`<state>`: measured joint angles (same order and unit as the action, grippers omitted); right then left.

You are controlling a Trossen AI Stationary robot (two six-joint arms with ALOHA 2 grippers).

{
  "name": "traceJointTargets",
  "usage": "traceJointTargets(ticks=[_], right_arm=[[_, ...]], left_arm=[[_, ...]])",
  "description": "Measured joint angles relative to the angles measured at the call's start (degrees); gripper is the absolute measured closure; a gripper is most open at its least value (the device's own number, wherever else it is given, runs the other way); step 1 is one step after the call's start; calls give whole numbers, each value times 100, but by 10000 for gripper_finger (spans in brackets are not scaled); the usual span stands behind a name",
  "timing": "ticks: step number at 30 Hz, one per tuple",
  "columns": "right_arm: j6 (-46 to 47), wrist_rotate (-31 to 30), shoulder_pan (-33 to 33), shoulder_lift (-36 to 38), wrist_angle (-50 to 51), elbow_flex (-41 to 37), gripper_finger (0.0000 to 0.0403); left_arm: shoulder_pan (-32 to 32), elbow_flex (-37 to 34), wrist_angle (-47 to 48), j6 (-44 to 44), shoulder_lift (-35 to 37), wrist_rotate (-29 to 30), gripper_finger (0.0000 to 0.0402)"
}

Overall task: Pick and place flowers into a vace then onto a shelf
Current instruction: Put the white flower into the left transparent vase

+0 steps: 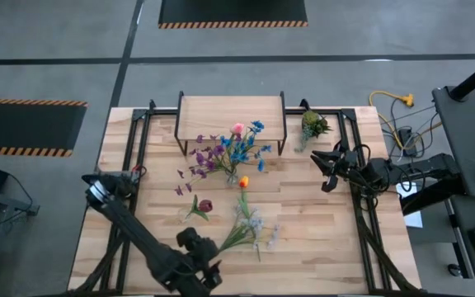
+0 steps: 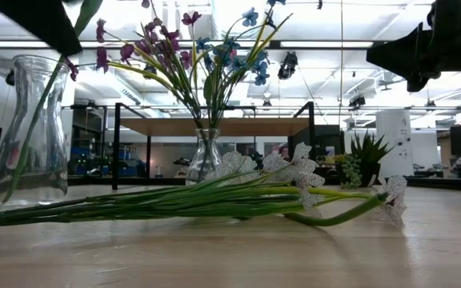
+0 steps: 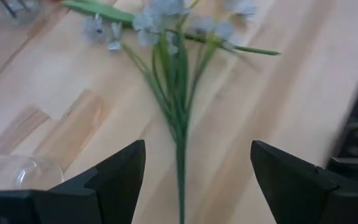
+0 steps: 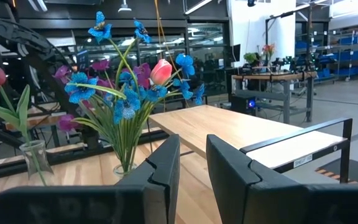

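No text, brand or number can be read in any view. A small white label on the shelf (image 4: 303, 160) frame carries print too small to make out.

Wood, clear glass, matt black plastic and metal, fabric-look flowers.
Desk (image 1: 320, 223): light planked wood, smooth, slight sheen, grain showing under the left gripper (image 3: 191, 171), whose jaws look matt black plastic. Whitish flowers (image 3: 173, 37) just ahead of those jaws: thin, cloth-like petals, smooth plastic-looking green stems. Vase (image 2: 32, 128) beside them: clear glossy glass; second glass vase (image 2: 206, 156) with the bouquet (image 4: 126, 87), glossy too. Shelf (image 4: 229, 127) beyond the right gripper (image 4: 191, 168) jaws: pale smooth wood board, thin black matt metal legs. Right jaws: matt black, faintly textured plastic. Floor (image 1: 48, 49): dull grey concrete.
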<state>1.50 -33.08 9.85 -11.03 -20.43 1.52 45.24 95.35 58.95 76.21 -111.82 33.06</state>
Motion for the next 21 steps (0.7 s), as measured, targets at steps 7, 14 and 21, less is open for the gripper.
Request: traceJointTargets(ticks=[7,14,21], right_arm=[[-22,-1,0,0,2,0,330],[-22,-2,0,0,4,0,330],[-22,-2,0,0,7,0,330]], left_arm=[[-103,-437,-456,216,-77,-13,128],[-167,-1203,-1827,94,-77,-9,128],[-191,-1841,-2273,83,-75,-10,128]])
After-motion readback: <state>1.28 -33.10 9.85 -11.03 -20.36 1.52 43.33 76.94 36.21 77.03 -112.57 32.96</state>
